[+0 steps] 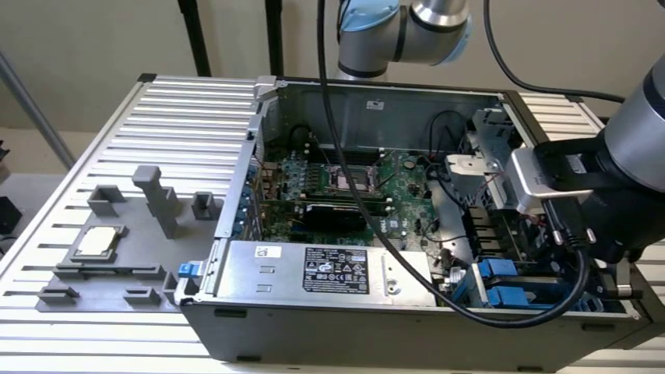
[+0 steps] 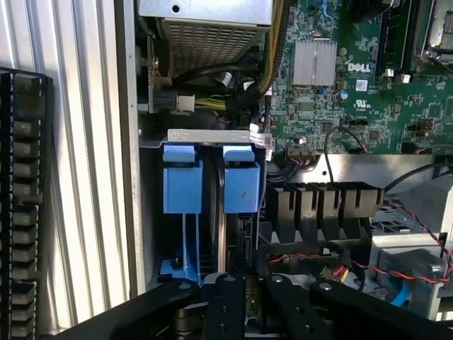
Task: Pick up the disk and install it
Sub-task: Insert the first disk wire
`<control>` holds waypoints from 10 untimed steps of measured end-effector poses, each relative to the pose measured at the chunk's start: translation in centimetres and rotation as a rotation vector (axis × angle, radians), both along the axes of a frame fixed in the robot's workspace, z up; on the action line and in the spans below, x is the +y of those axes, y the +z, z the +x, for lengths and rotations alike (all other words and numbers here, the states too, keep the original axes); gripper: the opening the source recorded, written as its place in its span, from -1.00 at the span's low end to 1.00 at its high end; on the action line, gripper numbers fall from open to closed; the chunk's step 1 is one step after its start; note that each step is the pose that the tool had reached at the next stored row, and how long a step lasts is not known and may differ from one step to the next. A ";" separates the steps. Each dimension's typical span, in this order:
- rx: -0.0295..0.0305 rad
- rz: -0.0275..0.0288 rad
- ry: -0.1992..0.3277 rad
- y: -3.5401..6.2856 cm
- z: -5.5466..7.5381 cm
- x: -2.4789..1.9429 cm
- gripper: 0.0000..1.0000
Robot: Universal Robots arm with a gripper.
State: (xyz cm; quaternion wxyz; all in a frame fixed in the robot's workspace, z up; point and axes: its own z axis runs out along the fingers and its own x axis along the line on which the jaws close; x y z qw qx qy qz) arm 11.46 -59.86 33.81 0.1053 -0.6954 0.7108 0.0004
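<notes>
The disk stands on edge in the drive bay of the open computer case, its blue carrier end showing. In the exterior view its blue carrier sits at the case's lower right corner, under the arm's wrist. My gripper is directly over it. The black fingers stand close together beside the disk's near edge, with nothing between them. A second blue carrier sits in the neighbouring slot, closer to the case wall.
A silver power supply box with a black label lies beside the bay. The green motherboard fills the case's middle. Red wires and black cables run near the bay. A grey fixture holding a square chip sits at the exterior view's left.
</notes>
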 end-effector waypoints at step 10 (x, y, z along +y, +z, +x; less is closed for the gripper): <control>-0.0044 -0.0147 -0.011 -0.03 -0.1 0.36 -0.67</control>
